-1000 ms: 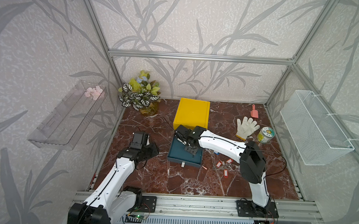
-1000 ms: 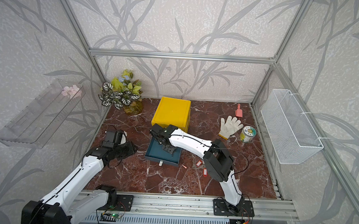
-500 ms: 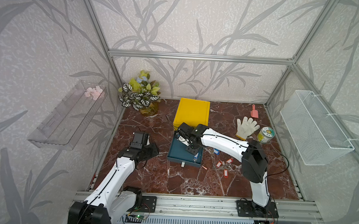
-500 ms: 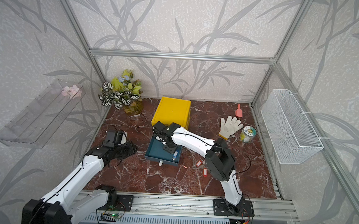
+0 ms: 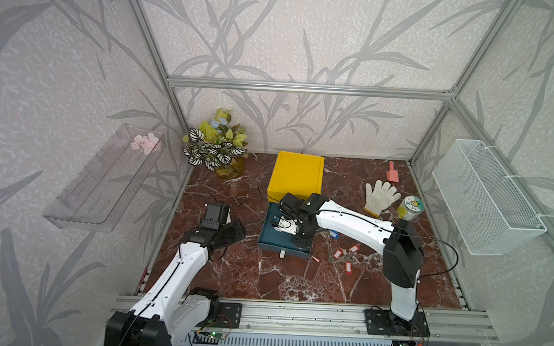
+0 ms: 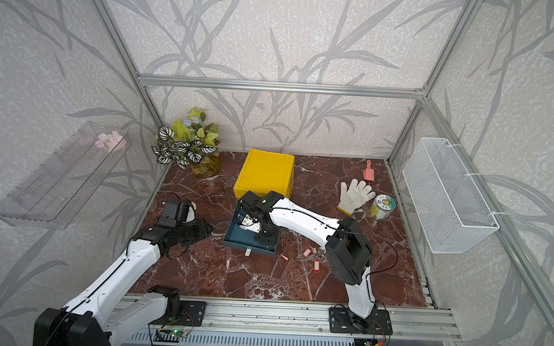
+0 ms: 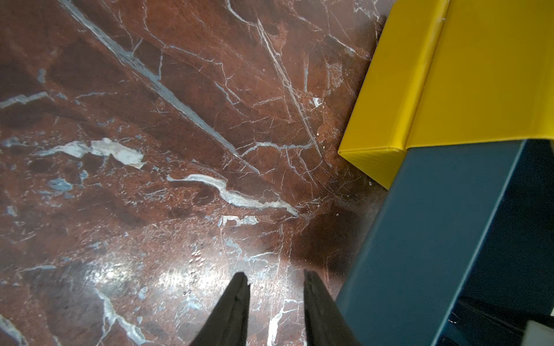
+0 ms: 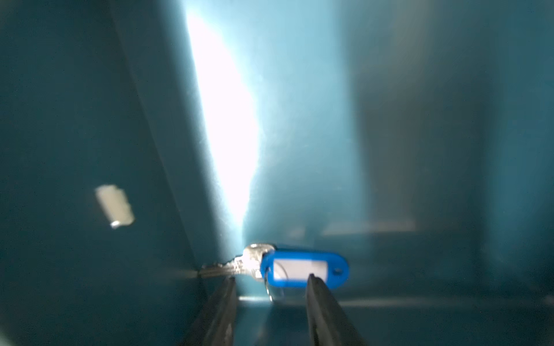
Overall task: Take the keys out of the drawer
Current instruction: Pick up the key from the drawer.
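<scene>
Left gripper (image 5: 238, 232) is being held apart and empty, lower left. Right gripper (image 8: 271, 278) is being opened wider over the blue-tag key (image 8: 305, 269) in the drawer (image 5: 269, 240), middle; a grab is being readied. Red-tag keys (image 5: 343, 253) are lying outside, right.

blue-tagged key (image 8: 302, 269): blurred | right claw (image 8: 271, 277): tips hidden in top views | drawer (image 7: 449, 239): cut by edge

Marble tabletop (image 5: 231, 275) — drawer (image 5: 292, 250), red-tagged keys (image 5: 348, 267), glove (image 5: 380, 194)
</scene>
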Available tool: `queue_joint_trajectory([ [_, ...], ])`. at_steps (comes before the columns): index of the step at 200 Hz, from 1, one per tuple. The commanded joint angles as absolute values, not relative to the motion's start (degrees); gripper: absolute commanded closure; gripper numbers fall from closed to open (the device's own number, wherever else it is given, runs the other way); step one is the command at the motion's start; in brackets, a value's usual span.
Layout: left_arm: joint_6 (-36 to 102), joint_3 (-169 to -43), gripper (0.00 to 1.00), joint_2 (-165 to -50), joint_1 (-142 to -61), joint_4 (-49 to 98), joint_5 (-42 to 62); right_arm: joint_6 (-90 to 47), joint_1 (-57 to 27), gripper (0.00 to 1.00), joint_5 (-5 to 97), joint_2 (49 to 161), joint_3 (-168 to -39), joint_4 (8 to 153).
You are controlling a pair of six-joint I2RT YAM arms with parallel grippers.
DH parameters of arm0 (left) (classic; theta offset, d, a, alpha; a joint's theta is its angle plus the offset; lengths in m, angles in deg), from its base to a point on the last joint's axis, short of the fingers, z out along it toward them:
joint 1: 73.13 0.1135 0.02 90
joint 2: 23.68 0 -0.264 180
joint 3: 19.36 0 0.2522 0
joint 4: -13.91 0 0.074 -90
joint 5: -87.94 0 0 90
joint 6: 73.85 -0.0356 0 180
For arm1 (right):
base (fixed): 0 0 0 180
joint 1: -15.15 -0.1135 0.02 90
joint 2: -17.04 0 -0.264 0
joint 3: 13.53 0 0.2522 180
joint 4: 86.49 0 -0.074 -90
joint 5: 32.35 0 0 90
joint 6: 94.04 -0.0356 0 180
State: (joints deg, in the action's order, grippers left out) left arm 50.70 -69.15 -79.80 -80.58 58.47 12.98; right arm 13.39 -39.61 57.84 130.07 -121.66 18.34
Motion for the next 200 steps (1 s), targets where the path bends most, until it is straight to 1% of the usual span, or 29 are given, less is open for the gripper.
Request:
queue_joint_trajectory([
  [1, 50.0, -71.2, 0.66, -79.9, -80.5, 58.6, 12.5, 15.0, -40.2, 0.57, 59.8, 132.7, -122.6, 16.6],
  [20, 49.8, -71.6, 0.66, -79.9, -80.5, 58.9, 12.3, 15.6, -40.6, 0.57, 62.5, 133.8, -122.8, 17.0],
  [69, 49.9, -71.4, 0.65, -80.2, -80.5, 58.4, 12.4, 15.7, -40.8, 0.57, 75.9, 134.6, -122.4, 18.1],
  [113, 49.8, -71.6, 0.65, -80.3, -80.5, 58.6, 12.3, 14.7, -39.5, 0.6, 79.3, 134.8, -122.5, 18.0],
  [135, 49.8, -71.4, 0.65, -80.2, -80.5, 58.6, 12.3, 14.5, -39.1, 0.64, 79.3, 134.9, -122.6, 17.9],
  [161, 49.8, -71.5, 0.65, -80.2, -80.5, 58.6, 12.3, 14.5, -39.1, 0.75, 79.3, 135.3, -123.2, 17.0],
  [200, 49.9, -71.1, 0.65, -79.9, -80.5, 58.5, 12.3, 14.6, -39.0, 0.81, 78.5, 134.9, -123.5, 16.3],
])
